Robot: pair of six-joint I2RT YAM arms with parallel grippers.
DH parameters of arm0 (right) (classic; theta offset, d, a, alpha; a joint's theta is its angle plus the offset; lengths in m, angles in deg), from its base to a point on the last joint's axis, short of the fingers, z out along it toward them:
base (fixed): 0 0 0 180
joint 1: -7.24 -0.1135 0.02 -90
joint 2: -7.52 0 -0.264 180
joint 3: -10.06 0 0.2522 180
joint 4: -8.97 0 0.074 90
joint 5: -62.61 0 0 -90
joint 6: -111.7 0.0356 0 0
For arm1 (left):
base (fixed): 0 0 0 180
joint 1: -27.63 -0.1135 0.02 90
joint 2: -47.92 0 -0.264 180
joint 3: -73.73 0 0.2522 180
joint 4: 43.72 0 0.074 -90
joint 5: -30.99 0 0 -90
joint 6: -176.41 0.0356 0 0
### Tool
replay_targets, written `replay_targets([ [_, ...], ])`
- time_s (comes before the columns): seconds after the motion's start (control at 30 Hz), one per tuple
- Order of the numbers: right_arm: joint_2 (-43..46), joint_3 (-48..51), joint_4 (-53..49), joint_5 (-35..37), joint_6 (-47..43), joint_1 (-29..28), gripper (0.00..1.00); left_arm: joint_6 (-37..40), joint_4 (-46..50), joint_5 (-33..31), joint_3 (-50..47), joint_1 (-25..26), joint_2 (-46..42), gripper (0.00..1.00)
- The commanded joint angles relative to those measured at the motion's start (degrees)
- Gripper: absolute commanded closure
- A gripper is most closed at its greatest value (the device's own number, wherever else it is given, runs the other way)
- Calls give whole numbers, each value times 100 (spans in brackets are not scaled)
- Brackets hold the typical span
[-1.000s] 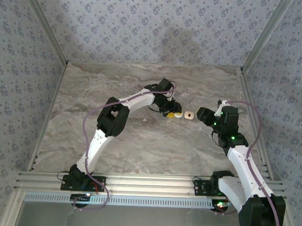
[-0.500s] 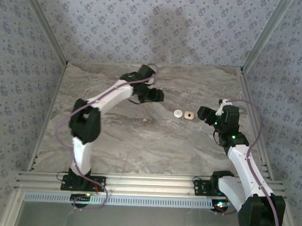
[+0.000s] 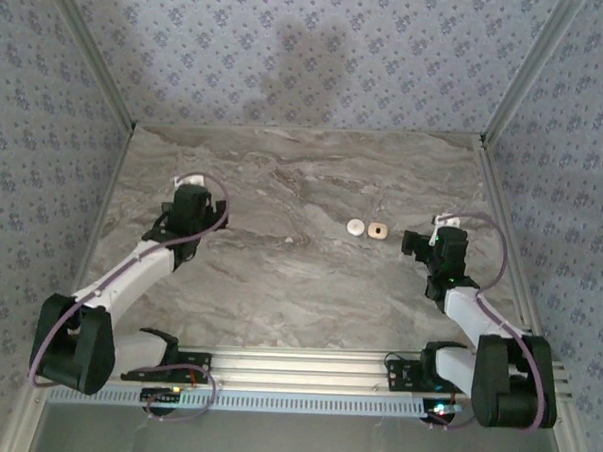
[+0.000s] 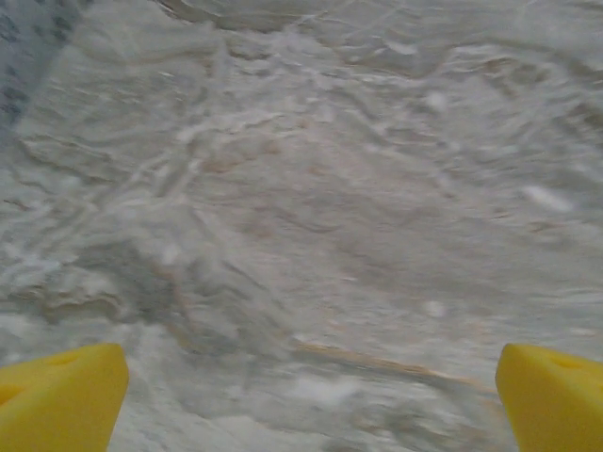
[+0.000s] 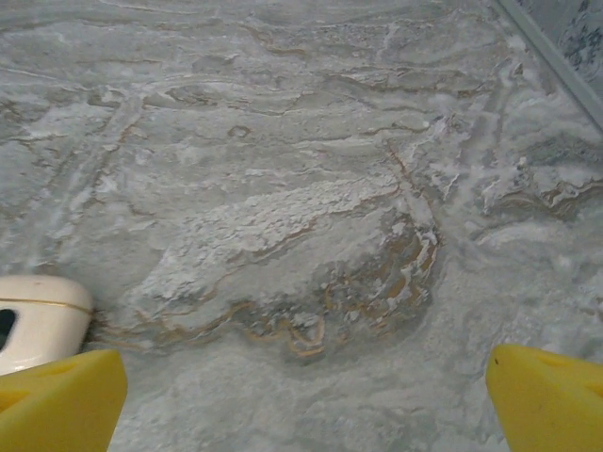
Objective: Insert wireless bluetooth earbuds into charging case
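Left gripper (image 4: 306, 400): yellow fingers (image 4: 58, 395) are seen spread wide over the left side of the bare marble table (image 3: 279, 285), with nothing held. Right gripper (image 5: 301, 400): jaws likewise spread, nothing held. The charging case (image 3: 378, 230) is found flat on the table just left of the right gripper, untouched. A small white round piece (image 3: 356, 226) is noted just beside the case, on its left.

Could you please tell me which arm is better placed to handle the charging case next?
Right. The right claw, open, sits close beside the charging case, facing the back of the table; the left claw is far off to the left.
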Motion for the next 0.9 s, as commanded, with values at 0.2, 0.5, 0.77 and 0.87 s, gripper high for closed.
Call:
replay_targets([
  [0.2, -741, 147, 1965, 38, -899, 117, 0, 1305, -3746, -193, -1213, -481, 1123, 0],
  [0.5, -951, -57, 1841, -273, -967, 56, 0, 1460, -5702, 288, -1989, -978, 1484, 0],
  [0.77, -2035, -134, 2893, -682, -799, 28, 0, 739, -4953, 1599, -1497, -1912, 1836, 0],
  [0.87, -2224, -287, 2731, -715, -611, 158, 0, 723, -4909, 1593, -1516, -1908, 1812, 0],
])
